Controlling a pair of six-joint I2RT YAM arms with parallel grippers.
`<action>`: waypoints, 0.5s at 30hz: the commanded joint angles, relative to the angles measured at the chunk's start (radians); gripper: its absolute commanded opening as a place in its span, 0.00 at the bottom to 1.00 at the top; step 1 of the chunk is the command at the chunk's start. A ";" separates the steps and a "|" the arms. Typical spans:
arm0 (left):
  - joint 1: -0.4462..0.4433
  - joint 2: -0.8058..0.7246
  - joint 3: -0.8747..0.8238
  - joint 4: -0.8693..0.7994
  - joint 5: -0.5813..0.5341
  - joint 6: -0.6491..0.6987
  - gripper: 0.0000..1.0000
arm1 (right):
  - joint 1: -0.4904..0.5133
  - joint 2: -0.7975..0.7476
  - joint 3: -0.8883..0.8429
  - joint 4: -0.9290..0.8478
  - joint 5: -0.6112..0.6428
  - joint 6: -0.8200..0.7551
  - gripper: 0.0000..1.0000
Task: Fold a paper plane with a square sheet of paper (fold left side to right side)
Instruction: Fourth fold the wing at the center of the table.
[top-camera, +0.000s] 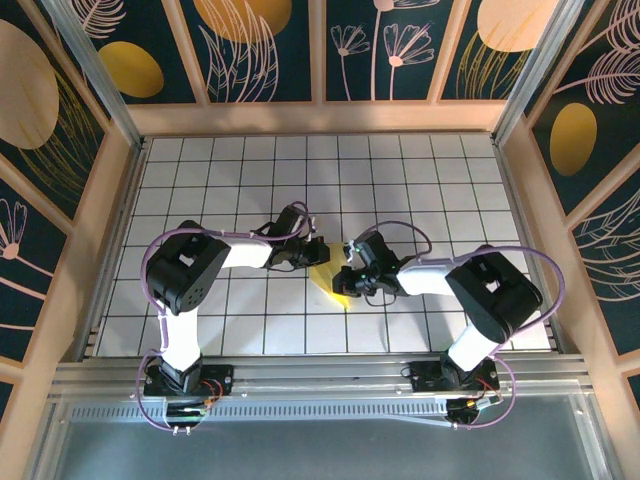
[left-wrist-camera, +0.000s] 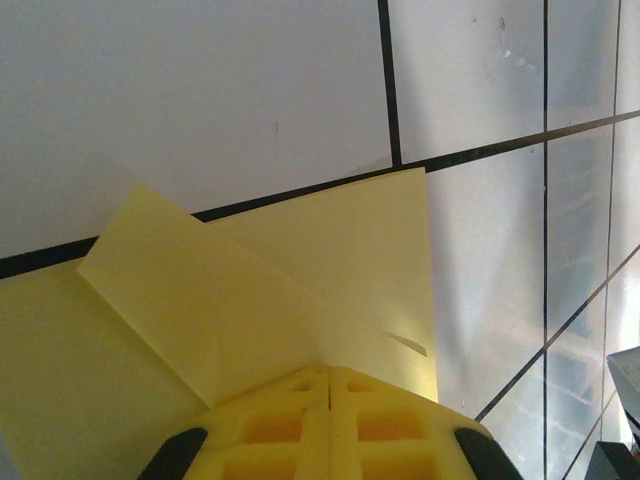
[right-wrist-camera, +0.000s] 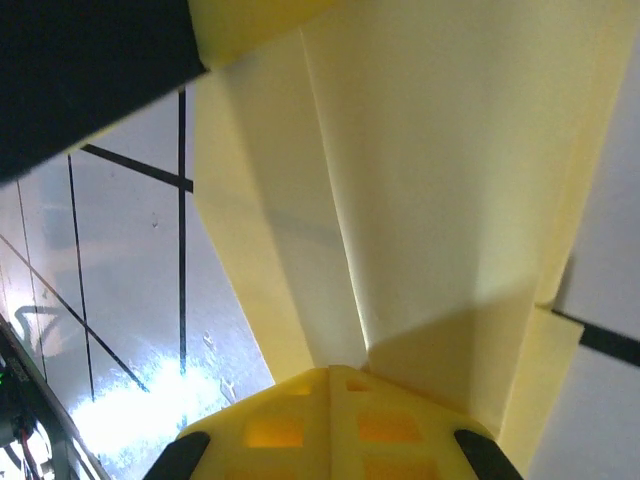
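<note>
Several creases in, folding unfinished: my left tool (left-wrist-camera: 329, 372) and right tool (right-wrist-camera: 329, 370), both closed, seem to press the square sheet of paper (left-wrist-camera: 330, 250) onto the bench (top-camera: 250, 170).

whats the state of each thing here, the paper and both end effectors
thin pale-yellow sheet of paper: partly folded, creased flaps overlapping, on the white gridded table
left end effector: shut, fingertips together at the paper's near edge
right end effector: shut, fingertips together over the folded paper
</note>
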 joint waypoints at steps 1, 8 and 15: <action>0.002 0.063 -0.016 -0.100 -0.116 -0.007 0.00 | 0.018 -0.028 -0.051 -0.069 0.000 0.024 0.00; 0.001 0.063 -0.013 -0.108 -0.122 -0.004 0.00 | 0.018 -0.057 -0.093 -0.058 -0.003 0.038 0.00; 0.001 0.062 -0.008 -0.116 -0.128 0.000 0.00 | 0.024 -0.089 -0.140 -0.042 -0.010 0.063 0.00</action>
